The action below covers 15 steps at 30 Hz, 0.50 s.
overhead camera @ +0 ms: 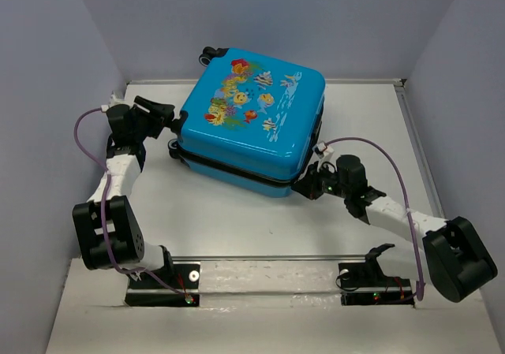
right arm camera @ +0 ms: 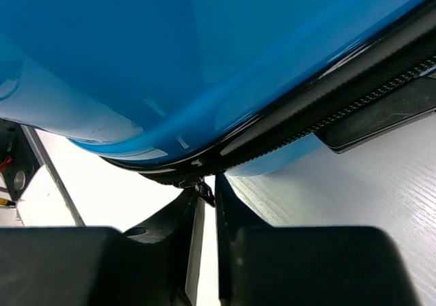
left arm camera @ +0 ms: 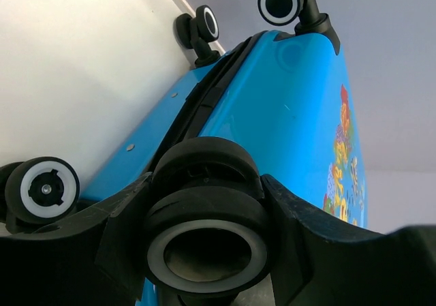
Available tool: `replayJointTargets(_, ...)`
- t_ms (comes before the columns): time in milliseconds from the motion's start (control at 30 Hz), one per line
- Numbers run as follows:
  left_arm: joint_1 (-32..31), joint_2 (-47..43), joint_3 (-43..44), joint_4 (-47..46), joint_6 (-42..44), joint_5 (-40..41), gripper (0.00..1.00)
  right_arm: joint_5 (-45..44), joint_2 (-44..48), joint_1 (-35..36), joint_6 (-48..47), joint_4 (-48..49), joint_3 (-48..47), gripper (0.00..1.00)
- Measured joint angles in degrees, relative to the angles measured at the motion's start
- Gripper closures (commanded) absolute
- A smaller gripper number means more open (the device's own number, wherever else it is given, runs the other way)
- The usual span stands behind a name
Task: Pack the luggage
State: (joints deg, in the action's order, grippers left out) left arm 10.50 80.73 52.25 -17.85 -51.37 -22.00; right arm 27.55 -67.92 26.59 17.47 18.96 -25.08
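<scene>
At the left fingers (left arm camera: 310, 227): they sit on either side of a black wheel (left arm camera: 204, 248) at a corner of the suitcase (left arm camera: 286, 115), and seem clamped on it.
At the right fingers (right arm camera: 293, 265): pressed almost together, they pinch what looks like a small dark zipper pull (right arm camera: 204, 191) hanging just under the zipper band (right arm camera: 327, 115).
Suitcase position: it lies flat on the table (overhead camera: 237, 220), fish print (overhead camera: 241, 94) facing up, toward the far side, between the two arms. The halves are together; I cannot tell how far round it is zipped.
Handling: the shell looks stiff, smooth and slippery, and too broad for either pair of fingers to span. It is probably light. Good holds are small parts that stick out, such as the wheels and the pull. A wheel may swivel in the grip, so it steadies the case better than it lifts it.
Overhead view only: the whole case and both arms at opposite corners.
Left wrist view only: contact at the wheel, with three more wheels beyond.
Right wrist view only: the zipper teeth and the pull, both too small to make out from overhead.
</scene>
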Motion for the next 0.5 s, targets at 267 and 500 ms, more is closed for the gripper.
replayJointTargets(267,-0.04,-2.19,-0.04,3.58,3.93,1.75,0.04,-4.09,2.82,2.51,0.52,-3.32,0.02,0.93)
replayJointTargets(500,-0.02,-19.37,-3.74,12.26,10.93,7.63,0.42,-9.33,9.55,4.37,3.23,-9.27,0.24,0.93)
